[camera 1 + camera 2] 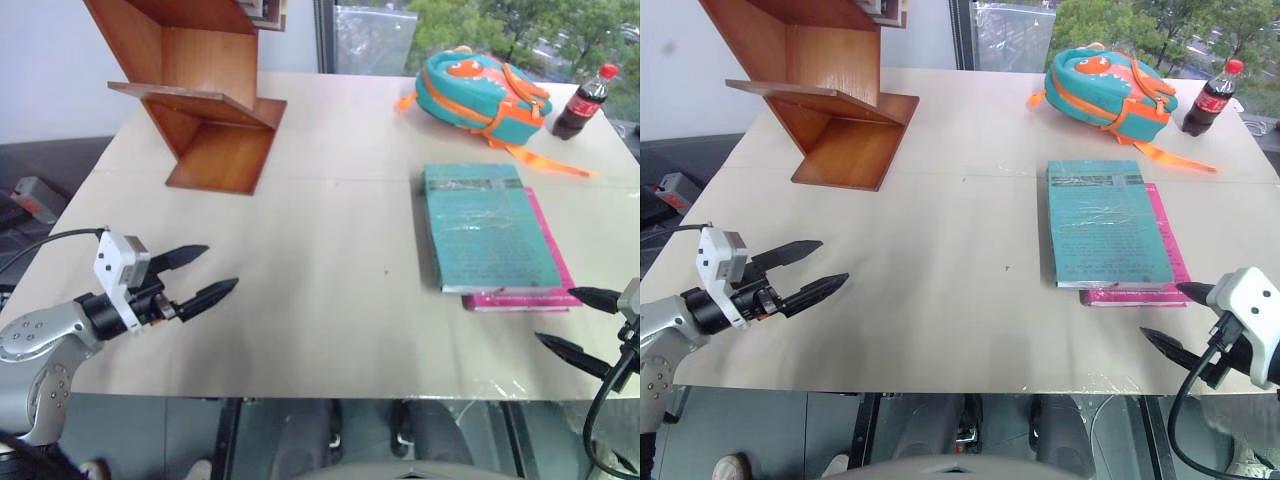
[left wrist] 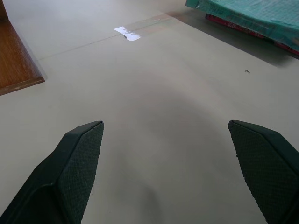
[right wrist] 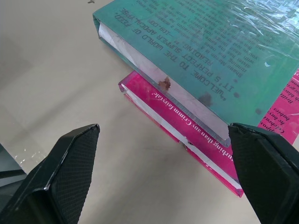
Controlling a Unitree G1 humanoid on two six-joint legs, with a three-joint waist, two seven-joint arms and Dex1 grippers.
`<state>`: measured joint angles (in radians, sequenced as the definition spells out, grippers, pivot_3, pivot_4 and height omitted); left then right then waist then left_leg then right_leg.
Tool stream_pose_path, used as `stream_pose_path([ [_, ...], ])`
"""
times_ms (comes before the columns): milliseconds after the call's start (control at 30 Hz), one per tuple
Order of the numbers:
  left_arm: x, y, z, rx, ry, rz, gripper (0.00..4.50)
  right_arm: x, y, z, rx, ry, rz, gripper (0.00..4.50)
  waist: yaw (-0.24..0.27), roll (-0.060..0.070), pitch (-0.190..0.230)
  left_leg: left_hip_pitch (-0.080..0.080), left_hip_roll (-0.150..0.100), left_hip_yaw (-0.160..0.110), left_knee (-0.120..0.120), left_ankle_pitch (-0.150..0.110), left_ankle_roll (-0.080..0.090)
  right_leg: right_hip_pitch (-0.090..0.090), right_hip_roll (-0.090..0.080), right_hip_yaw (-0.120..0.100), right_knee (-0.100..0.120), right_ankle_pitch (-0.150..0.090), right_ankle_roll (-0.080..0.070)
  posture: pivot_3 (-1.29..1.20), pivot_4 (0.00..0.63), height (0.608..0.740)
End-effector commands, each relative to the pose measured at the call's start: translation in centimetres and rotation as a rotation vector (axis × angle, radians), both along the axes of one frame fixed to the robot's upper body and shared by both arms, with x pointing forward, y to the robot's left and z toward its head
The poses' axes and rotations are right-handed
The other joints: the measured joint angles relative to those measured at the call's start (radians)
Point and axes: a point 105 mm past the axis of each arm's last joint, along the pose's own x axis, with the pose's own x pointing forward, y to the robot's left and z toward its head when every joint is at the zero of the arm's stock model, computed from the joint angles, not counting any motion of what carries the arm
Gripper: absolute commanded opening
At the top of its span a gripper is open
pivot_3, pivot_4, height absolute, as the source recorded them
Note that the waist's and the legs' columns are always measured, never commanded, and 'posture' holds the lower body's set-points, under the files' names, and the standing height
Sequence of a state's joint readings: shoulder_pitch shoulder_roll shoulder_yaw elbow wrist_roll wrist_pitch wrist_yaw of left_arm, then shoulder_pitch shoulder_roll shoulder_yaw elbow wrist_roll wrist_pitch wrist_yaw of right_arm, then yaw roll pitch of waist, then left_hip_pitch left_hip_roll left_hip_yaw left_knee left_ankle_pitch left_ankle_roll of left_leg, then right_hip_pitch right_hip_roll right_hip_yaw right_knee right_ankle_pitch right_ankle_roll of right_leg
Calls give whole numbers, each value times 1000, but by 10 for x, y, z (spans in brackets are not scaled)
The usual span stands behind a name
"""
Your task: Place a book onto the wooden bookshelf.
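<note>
Teal book [image 1: 1106,222] lies flat atop a pink book [image 1: 1168,262] on the surface [image 1: 940,280], well apart from the wooden bookshelf [image 1: 825,95]. Right gripper [image 3: 163,168], fingers spread, should pinch only the upper cover edge; left gripper [image 1: 195,275] waits open.

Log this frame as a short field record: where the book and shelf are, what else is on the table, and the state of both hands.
book: teal book lies flat on a pink book, table's right side
bookshelf: wooden bookshelf stands far left, no teal book on it
left hand: left hand open, empty, above the table
right hand: right hand open, empty, near the books' front edge
other items: backpack, cola bottle at far right
</note>
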<state>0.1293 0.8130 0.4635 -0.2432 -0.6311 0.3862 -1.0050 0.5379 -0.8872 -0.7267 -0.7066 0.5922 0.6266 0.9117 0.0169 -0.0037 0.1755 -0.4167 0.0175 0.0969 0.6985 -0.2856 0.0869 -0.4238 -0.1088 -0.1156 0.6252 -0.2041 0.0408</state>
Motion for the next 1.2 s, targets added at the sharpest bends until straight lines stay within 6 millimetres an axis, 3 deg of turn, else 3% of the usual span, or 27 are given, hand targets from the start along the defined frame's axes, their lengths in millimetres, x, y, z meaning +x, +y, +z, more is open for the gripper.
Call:
stream_pose_path([
  [33, -1, 0, 14, -3, -49, -25, 4473, 2, 0, 11, -22, -36, 2, 4500, 0, 0, 0, 0, 0, 0, 0, 0, 0, 0, 0, 0, 0, 0, 0, 0, 150, 740],
  [67, -2, -5, 16, -20, -54, -54, 4473, 4, 2, 12, -16, -38, 5, 4500, 0, 0, 0, 0, 0, 0, 0, 0, 0, 0, 0, 0, 0, 0, 0, 0, 150, 740],
  [167, -4, -19, 24, -39, -79, -136, 4500, 11, 0, 17, 40, -28, -32, 3666, -1, 0, 0, 0, 0, 0, 0, 0, 0, 0, 0, 0, 0, 0, 0, 0, 150, 740],
  [333, -8, -44, 43, -66, -143, -275, 4500, 38, -13, 31, 32, -92, -127, 1525, 0, 0, 0, 0, 0, 0, 0, 0, 0, 0, 0, 0, 0, 0, 0, 0, 150, 740],
  [433, -10, -58, 52, -73, -162, -361, 4500, 69, -30, 37, -26, -156, -241, 51, -2, 0, 0, 0, 0, 1, 0, 0, 0, 0, 0, 0, 0, 2, -3, 0, 150, 740],
  [700, -12, -84, 62, -76, -185, -470, 4500, 146, -84, 13, -215, -68, -535, 51, -3, 2, 1, 0, -1, 6, 0, 4, 5, -1, 7, 0, 2, 5, 0, 0, 150, 740],
  [867, -17, -89, 60, -74, -178, -483, 4500, 177, -93, -4, -255, 11, -566, 51, -10, 3, 1, 0, -1, 9, 0, 4, 5, -1, 8, 2, 1, 5, 1, 0, 150, 740],
  [1033, -19, -89, 60, -74, -182, -464, 4500, 185, -73, -26, -209, 135, -453, 51, -11, 3, 2, 0, -1, 8, -1, 4, 5, -1, 8, 1, 1, 5, 1, 0, 150, 740],
  [1200, -22, -87, 57, -80, -175, -432, 4500, 189, -36, -25, -99, 163, -348, 51, -26, 3, 1, 2, -1, 8, -1, 4, 5, 0, 8, 1, 1, 4, 2, 0, 150, 740],
])
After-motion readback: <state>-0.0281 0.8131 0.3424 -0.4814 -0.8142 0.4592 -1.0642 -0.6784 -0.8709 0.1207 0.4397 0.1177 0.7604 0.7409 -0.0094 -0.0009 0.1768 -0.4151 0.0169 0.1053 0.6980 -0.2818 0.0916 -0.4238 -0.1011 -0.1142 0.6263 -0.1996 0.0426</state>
